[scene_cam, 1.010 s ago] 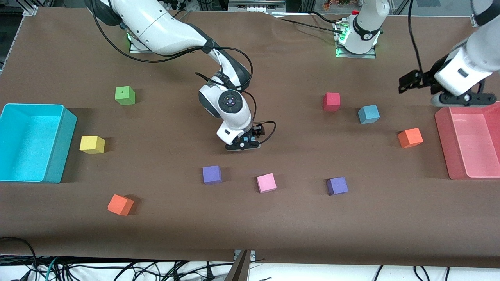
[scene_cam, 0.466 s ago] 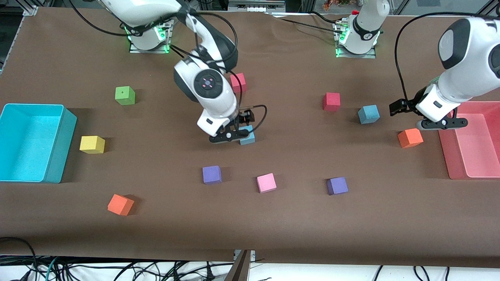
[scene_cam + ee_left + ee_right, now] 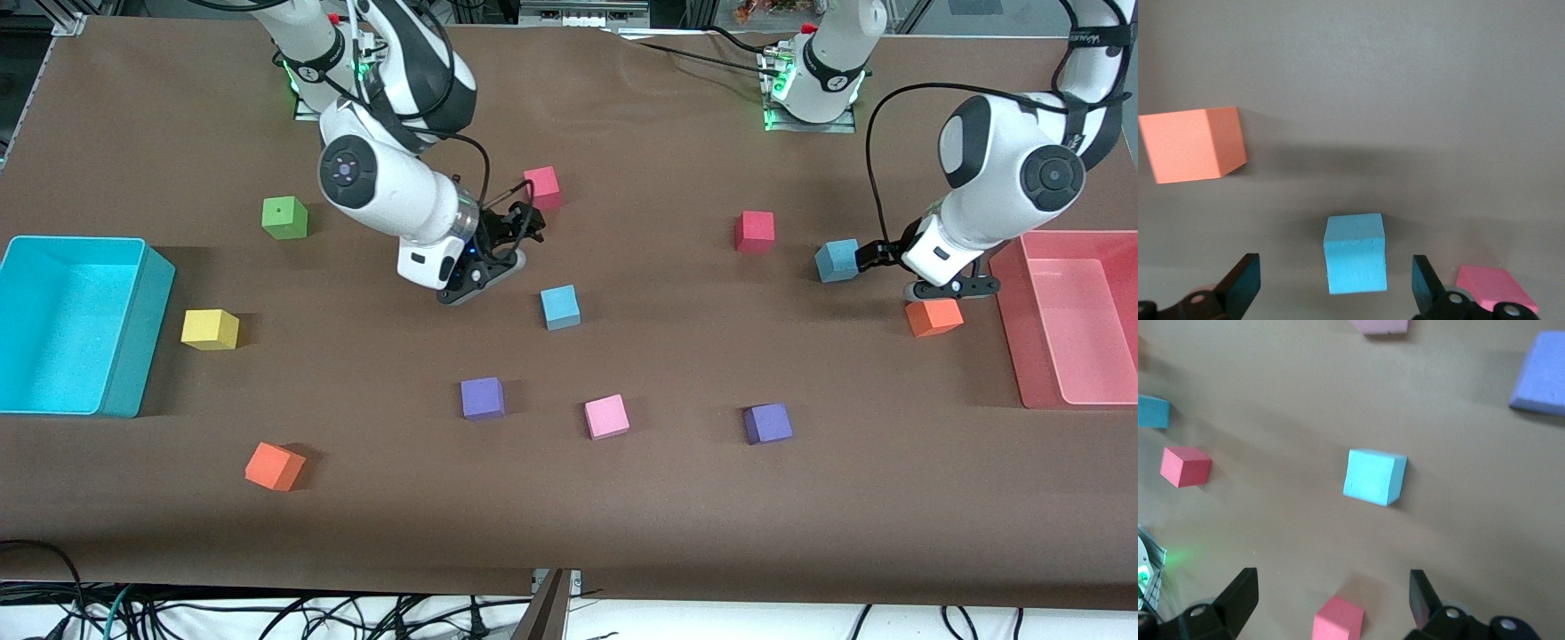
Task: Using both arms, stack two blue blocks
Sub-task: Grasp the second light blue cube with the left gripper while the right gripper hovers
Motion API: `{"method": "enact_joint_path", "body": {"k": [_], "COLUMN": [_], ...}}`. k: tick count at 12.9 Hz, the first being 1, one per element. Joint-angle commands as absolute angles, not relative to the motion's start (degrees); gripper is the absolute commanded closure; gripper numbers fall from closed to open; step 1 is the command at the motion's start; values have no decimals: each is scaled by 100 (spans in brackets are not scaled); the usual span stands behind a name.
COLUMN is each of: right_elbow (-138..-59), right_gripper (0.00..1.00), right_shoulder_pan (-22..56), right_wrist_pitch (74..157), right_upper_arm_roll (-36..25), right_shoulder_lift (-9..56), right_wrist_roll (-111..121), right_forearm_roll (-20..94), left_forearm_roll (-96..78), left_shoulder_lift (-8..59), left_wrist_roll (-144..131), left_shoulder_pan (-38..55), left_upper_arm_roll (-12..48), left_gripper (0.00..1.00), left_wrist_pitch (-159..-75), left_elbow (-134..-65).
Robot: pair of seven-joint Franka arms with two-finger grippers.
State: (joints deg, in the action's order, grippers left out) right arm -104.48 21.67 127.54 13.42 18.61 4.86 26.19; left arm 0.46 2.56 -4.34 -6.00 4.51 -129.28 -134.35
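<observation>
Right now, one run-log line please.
right gripper: open, empty | left gripper: open, over blue block | other blue block: on table, unstacked

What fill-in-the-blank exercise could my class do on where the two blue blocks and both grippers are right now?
1. Both blue blocks lie on the ____, one mid-table, one toward the left arm's end.
2. The left gripper has its jaws ____, either side of a blue block.
3. Beside the left gripper lies an ____ block.
4. The right gripper holds ____.

Missing words: table; open; orange; nothing
</observation>
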Motion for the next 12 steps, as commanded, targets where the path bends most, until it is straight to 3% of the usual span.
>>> {"method": "enact_joint_path", "body": {"k": [1, 4, 10, 11, 12], "right_elbow": [-11642, -12119, -12103, -12033, -11910], "right_gripper": [0, 0, 0, 0, 0], "right_shoulder_pan": [2145, 2162, 2399, 2443, 2487], "right_wrist_pitch": [14162, 14886, 15644, 15636, 15601], "right_upper_arm_roll": [1362, 1371, 1389, 1389, 1389], "right_shoulder_lift": [1529, 1704, 2573, 2775, 2960], "right_wrist_roll": [1962, 4334, 9473, 10519, 11443], "right_forearm_roll": [3826, 5725, 9423, 10327, 11136], "left_forearm_roll": [167, 158, 106, 105, 105], "left_shoulder_lift": [430, 676, 966, 967, 949], "left_wrist_roll": [-554, -798, -940, -940, -967], "left_shoulder_pan": [-642, -650, -642, -642, -642], "left_upper_arm_roll": [483, 483, 492, 492, 492], "left_gripper": [0, 0, 0, 1, 8], "left_wrist_pitch": [-13900, -14273, -14713, -14713, -14704], "left_elbow": [-14095, -14361, -14616, -14616, -14616]}}
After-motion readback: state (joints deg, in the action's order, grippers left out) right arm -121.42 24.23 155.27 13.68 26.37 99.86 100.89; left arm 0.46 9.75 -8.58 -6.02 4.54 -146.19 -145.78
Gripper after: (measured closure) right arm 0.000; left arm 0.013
